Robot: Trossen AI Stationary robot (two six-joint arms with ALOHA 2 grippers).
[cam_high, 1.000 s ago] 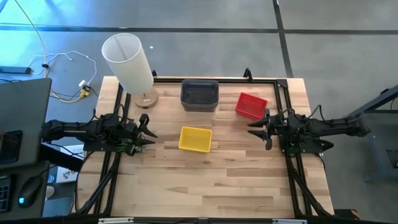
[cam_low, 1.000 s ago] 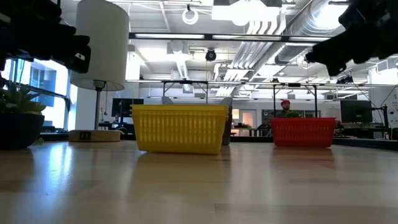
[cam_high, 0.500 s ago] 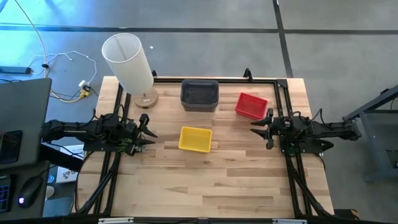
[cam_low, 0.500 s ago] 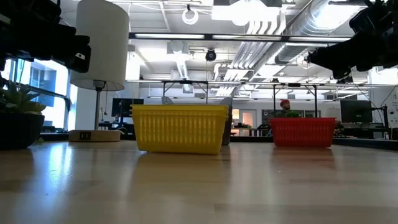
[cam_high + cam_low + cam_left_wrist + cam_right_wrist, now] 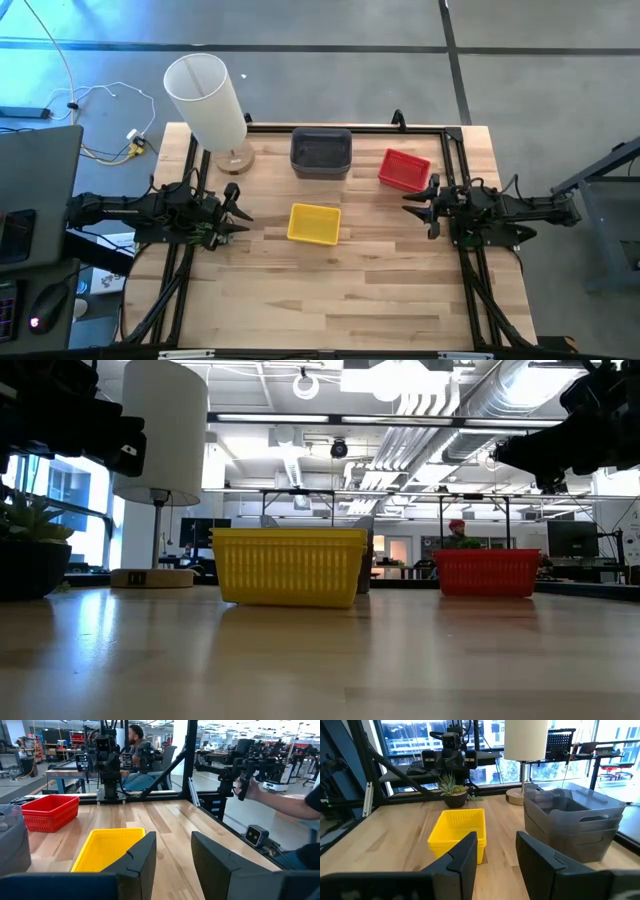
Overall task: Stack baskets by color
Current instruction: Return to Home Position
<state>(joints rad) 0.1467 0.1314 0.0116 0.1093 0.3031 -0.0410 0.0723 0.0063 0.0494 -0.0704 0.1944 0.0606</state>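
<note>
Drawn back rightward since a second ago, the right gripper (image 5: 420, 207) is hovering beside the red baskets (image 5: 404, 169), fingers apart. The left gripper (image 5: 240, 208) is waiting opposite, likewise spread, with the yellow baskets (image 5: 314, 223) sitting between them and the grey baskets (image 5: 320, 152) beyond.

A tall white lamp (image 5: 205, 100) stands at the far left corner of the wooden table (image 5: 350, 280), a small potted plant (image 5: 454, 790) near it. White cables (image 5: 112, 88) trail across the grey floor (image 5: 350, 60).

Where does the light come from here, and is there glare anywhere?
Low view: bright ceiling lights overhead, a pale sheen on the table. Right wrist view: daylight through windows behind the lamp. High view: even light, only faint shadows beside the yellow basket.
</note>
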